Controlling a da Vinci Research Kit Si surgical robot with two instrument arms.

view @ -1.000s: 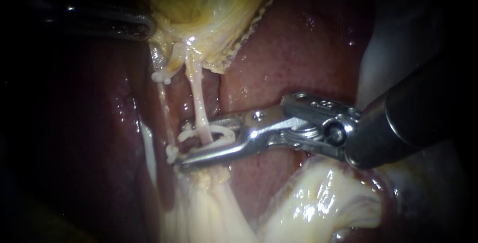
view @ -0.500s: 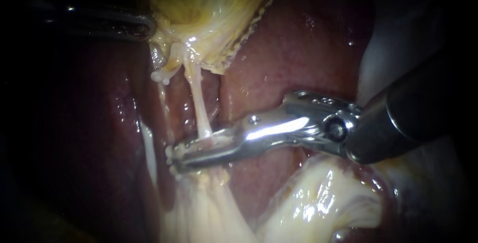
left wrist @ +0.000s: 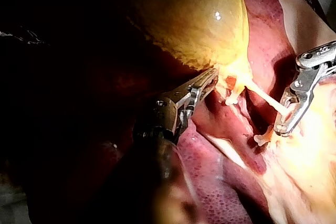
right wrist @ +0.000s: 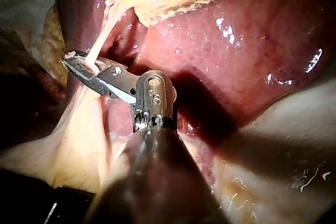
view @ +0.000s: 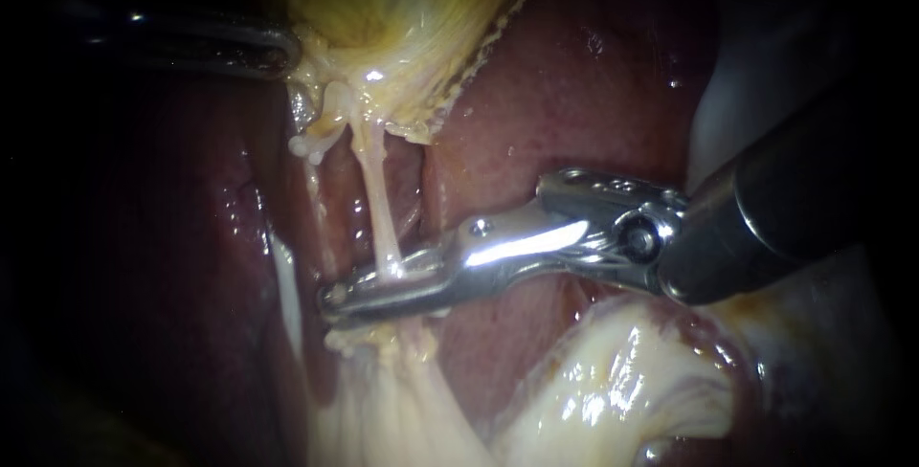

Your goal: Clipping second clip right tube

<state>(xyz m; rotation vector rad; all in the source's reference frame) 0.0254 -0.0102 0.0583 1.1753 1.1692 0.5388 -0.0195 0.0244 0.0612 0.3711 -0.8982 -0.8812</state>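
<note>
Your right instrument (view: 335, 297) comes in from the right. Its jaws are pressed together on the right tube (view: 375, 199), low down, just above the pale fatty tissue (view: 402, 400). The tube runs taut from the gallbladder (view: 402, 8) down to the jaws, with the liver (view: 555, 113) to its right. The clip is mostly hidden by the metal.

Your left instrument (view: 273, 51) sits at the gallbladder's left edge; its hold can't be told.

Judged stage: the clip is being crimped. You have yet to release, back away and check the seat.

A second ago the jaws stood apart with a white clip looped round the tube. Half a second ago they were nearly together. Now they are fully squeezed.
</note>
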